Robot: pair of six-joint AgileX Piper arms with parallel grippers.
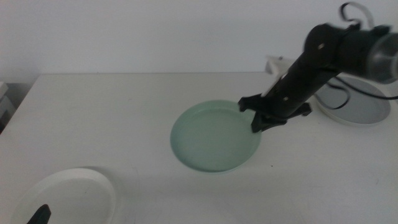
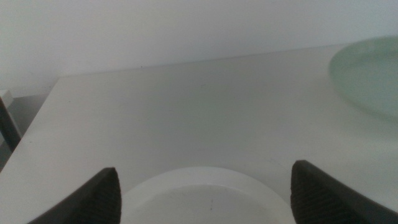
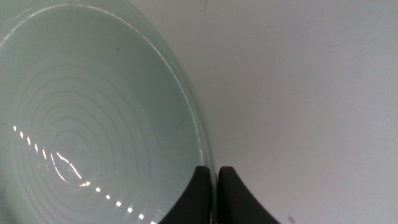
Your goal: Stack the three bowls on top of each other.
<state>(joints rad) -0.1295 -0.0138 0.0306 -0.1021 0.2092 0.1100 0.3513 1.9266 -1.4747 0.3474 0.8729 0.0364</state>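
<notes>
The mint green bowl (image 1: pixel 214 135) is held up over the middle of the table. My right gripper (image 1: pixel 259 123) comes in from the right and is shut on its right rim; in the right wrist view the jaws (image 3: pixel 216 170) pinch the rim of the green bowl (image 3: pixel 87 124). The grey-blue bowl (image 1: pixel 364 107) lies at the far right, partly hidden behind the right arm. The white bowl (image 1: pixel 65 196) lies at the front left. My left gripper (image 1: pixel 38 214) waits over it near the picture's bottom edge, open and empty (image 2: pixel 204 169), with the white bowl (image 2: pixel 205 199) between its jaws' line and the green bowl (image 2: pixel 373 81) farther off.
A small white part is fixed to the right arm. The table's left edge (image 1: pixel 18 102) runs near the white bowl. Bare tabletop (image 1: pixel 106 112) lies between the white and green bowls.
</notes>
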